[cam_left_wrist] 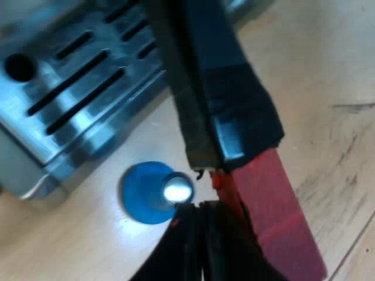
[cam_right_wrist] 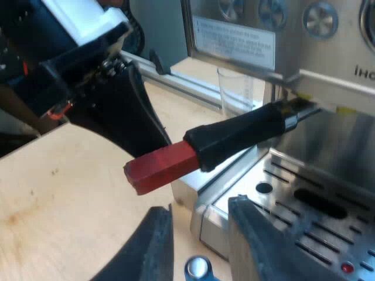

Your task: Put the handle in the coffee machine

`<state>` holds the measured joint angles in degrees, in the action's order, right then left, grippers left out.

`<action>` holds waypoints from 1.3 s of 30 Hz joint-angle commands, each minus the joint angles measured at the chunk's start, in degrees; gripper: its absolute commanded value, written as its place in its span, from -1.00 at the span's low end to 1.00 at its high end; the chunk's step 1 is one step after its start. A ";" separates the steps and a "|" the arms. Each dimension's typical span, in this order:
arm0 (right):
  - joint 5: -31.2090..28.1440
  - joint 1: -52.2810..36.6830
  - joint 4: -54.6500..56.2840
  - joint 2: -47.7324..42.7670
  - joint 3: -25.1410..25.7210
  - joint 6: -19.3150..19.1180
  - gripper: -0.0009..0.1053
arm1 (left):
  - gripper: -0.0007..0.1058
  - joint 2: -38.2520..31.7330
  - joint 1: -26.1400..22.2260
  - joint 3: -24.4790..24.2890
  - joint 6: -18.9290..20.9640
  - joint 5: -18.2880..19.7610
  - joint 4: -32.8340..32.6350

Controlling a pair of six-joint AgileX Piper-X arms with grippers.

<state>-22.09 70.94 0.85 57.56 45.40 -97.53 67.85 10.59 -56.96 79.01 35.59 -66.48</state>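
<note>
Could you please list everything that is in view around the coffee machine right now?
coffee machine: one, silver, on the table.
tray: one, silver with slots, at the machine's base.
handle: one, black with a red end, its metal end at the machine's front.
glass: one, clear, upright beside the machine.
tamper: one, blue with a shiny part, on the table by the tray's corner.
table: one, light wood.
left pincer: one, black, shut on the handle where black meets red.
right pincer: one, black, open, near the tamper.

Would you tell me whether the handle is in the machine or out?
In: the handle meets the machine at its front, red end out. Locked: cannot tell.
</note>
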 commanded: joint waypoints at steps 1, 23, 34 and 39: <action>0.42 0.09 2.20 -0.35 0.05 -0.02 -0.48 | -0.98 -0.60 4.65 0.14 2.57 6.07 0.26; 0.42 0.09 4.98 -0.35 0.05 6.10 -0.48 | -0.98 -0.60 16.55 0.14 3.43 10.56 12.76; 0.29 0.09 4.98 -0.35 0.05 6.10 -0.48 | -0.98 -0.60 16.55 0.14 3.43 17.99 20.13; 0.29 0.09 4.98 -0.35 0.05 6.10 -0.48 | -0.98 -0.60 16.55 0.14 4.14 15.36 20.13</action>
<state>-21.96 70.94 5.93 57.56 45.40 -91.27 68.21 24.70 -54.84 82.94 32.80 -56.17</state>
